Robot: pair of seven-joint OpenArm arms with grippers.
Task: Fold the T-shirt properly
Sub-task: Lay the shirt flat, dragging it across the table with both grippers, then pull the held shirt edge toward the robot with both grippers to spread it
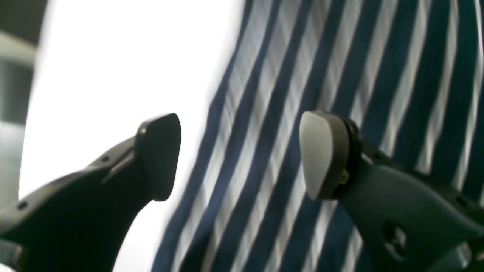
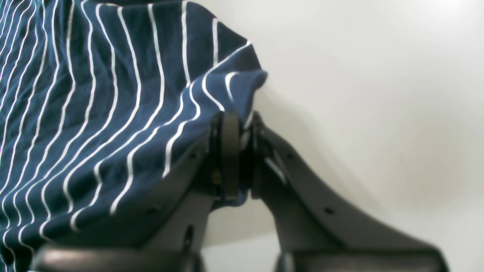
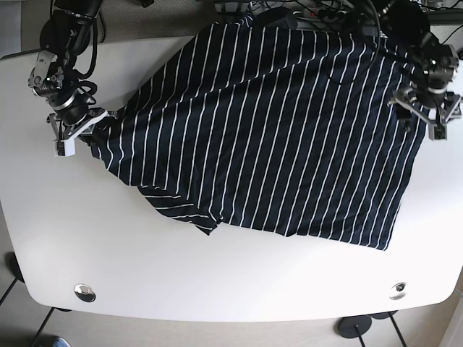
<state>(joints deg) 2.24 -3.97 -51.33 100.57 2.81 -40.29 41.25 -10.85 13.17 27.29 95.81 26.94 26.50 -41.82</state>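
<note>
Although most of it lies spread across the white worktop [image 3: 239, 282], the T-shirt [image 3: 275, 130] is far from flat: dark navy with thin white stripes running diagonally, it has its far edge bunched near the back of the worktop, and a small flap is folded over along the near left edge. One corner on the base view's left is drawn out to a point where the right pincer [image 2: 242, 124] is pinching the cloth, its fingers pressed together on a navy fold. Over the opposite edge of the shirt, the left pincer [image 1: 240, 151] stands spread wide, with striped cloth showing between its fingers.
</note>
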